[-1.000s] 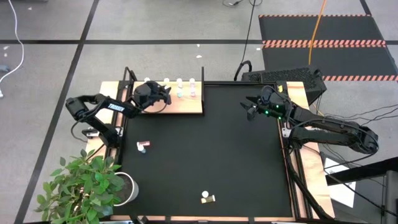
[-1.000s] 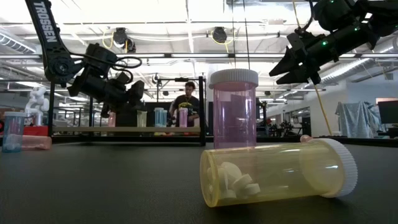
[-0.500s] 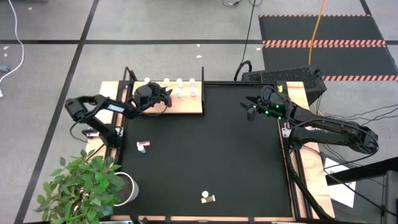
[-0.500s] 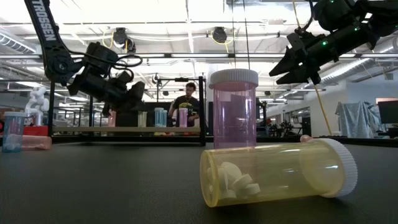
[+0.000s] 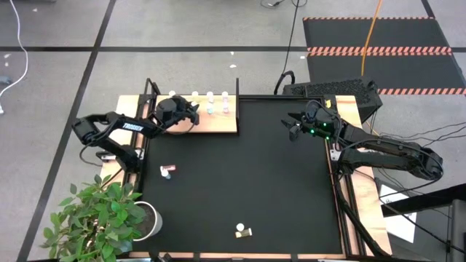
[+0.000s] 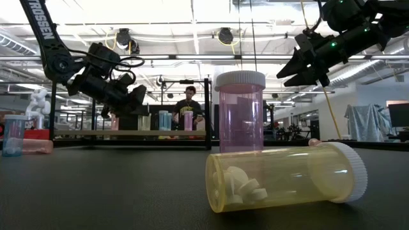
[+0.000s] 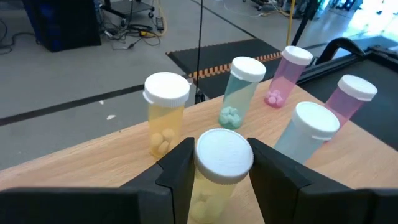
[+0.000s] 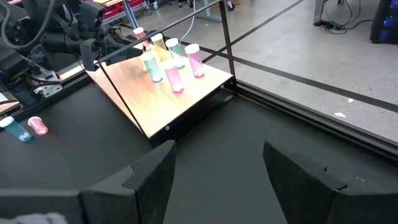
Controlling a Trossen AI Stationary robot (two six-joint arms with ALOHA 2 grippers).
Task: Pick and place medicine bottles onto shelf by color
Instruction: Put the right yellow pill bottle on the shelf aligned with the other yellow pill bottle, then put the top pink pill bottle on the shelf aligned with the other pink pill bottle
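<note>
- Over the shelf (image 5: 211,122) we see the left gripper (image 7: 219,163), its fingers (image 7: 179,167) flanking a yellow bottle (image 7: 221,167) that stands on the board; we cannot tell whether they clamp it or have let go.
- On the shelf we count six more bottles: one yellow (image 7: 165,112), two blue (image 7: 239,90), two pink (image 7: 287,74), one red.
- At the mat's (image 5: 240,175) far right corner the right gripper (image 5: 293,129) waits in the air, jaws parted, empty.
- On the mat we note a pink and blue pair (image 5: 167,172) near the left edge, and a pink and yellow pair (image 5: 242,231) at the near edge.
</note>
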